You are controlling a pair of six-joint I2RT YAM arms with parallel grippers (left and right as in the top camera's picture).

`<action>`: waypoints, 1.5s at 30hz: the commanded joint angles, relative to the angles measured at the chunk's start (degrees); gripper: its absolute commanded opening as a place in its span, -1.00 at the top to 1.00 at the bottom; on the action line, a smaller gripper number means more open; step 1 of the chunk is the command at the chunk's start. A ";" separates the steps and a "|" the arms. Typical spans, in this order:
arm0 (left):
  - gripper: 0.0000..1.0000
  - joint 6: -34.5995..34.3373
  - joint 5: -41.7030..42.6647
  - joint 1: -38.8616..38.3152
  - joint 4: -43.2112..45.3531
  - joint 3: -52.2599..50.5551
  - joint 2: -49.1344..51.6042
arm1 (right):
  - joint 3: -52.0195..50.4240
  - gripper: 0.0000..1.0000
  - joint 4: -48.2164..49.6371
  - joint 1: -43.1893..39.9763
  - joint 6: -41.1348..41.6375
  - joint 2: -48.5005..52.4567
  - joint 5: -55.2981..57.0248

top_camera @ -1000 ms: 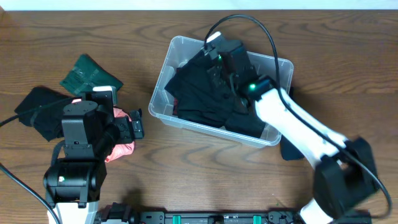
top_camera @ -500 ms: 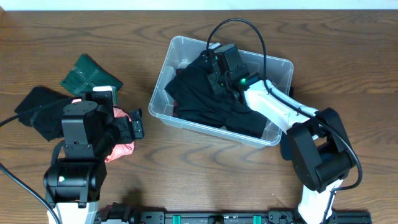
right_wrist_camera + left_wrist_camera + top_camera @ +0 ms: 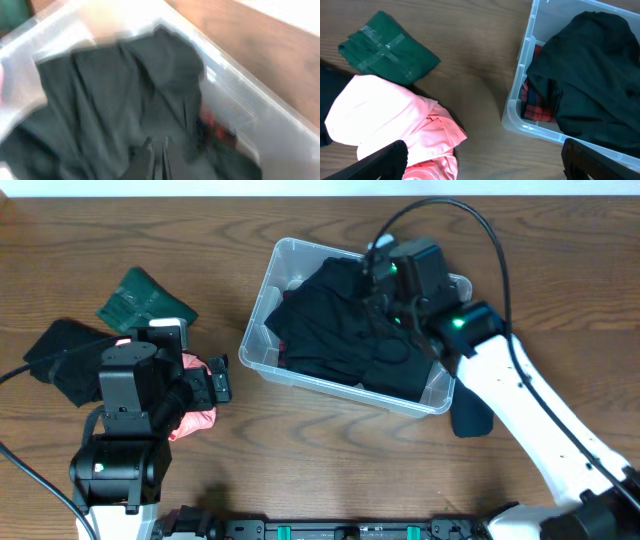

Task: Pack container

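The container (image 3: pixel 262 298) is a clear plastic bin in the middle of the table, filled by a crumpled black garment (image 3: pixel 325 330). Red plaid cloth (image 3: pixel 538 108) shows under the garment at the bin's near-left corner. My right gripper (image 3: pixel 386 302) hangs over the bin's back right part. In the blurred right wrist view its fingers (image 3: pixel 161 160) are pressed together just above the black garment (image 3: pixel 120 95), with nothing seen between them. My left gripper (image 3: pixel 485 170) stands wide open over bare table left of the container (image 3: pixel 519 102), with a pink garment (image 3: pixel 385 120) by its left finger.
A folded green cloth (image 3: pixel 146 302) lies at the back left, with a black cloth (image 3: pixel 58 355) beside it and the pink garment (image 3: pixel 196 418) under the left arm. A dark cloth (image 3: pixel 470 416) lies on the table off the bin's right front corner.
My right gripper has moved from the bin's back middle toward its right side, staying shut. The left arm has not moved.
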 commanded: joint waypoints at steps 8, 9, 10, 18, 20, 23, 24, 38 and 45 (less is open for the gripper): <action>-0.96 0.76 -0.31 -0.17 0.00 1.31 -0.02 | -0.96 0.97 -17.20 -0.37 -1.75 2.91 -6.16; -0.96 0.74 -0.31 -0.17 0.00 1.31 -0.02 | -0.96 0.97 -18.18 -0.37 -3.30 2.73 -9.57; -0.96 0.74 -0.31 -0.17 0.00 1.31 -0.02 | -0.96 0.97 -18.84 -0.37 -4.70 2.47 -12.61; -0.96 0.74 -0.31 -0.17 0.00 1.31 -0.02 | -0.98 0.98 -32.61 -0.37 -25.00 0.33 -27.19; -0.96 0.74 -0.31 -0.17 0.02 1.31 0.28 | -1.05 0.98 -35.89 -0.37 -24.92 0.42 -24.41; -0.96 0.74 -0.28 -0.17 0.00 1.31 0.90 | -1.05 0.97 -37.09 -0.37 -24.92 0.42 -24.13; -0.96 0.74 -0.28 -0.17 0.00 1.31 1.27 | -1.05 0.97 -37.20 -0.37 -24.92 0.42 -24.13; -0.95 0.74 -0.28 -0.17 0.04 1.31 2.95 | -8.13 0.97 -35.43 -0.42 -16.96 0.42 -14.03; -0.96 0.74 -0.28 -0.17 0.02 1.31 2.95 | -9.29 0.96 -29.27 -0.42 0.52 0.39 8.92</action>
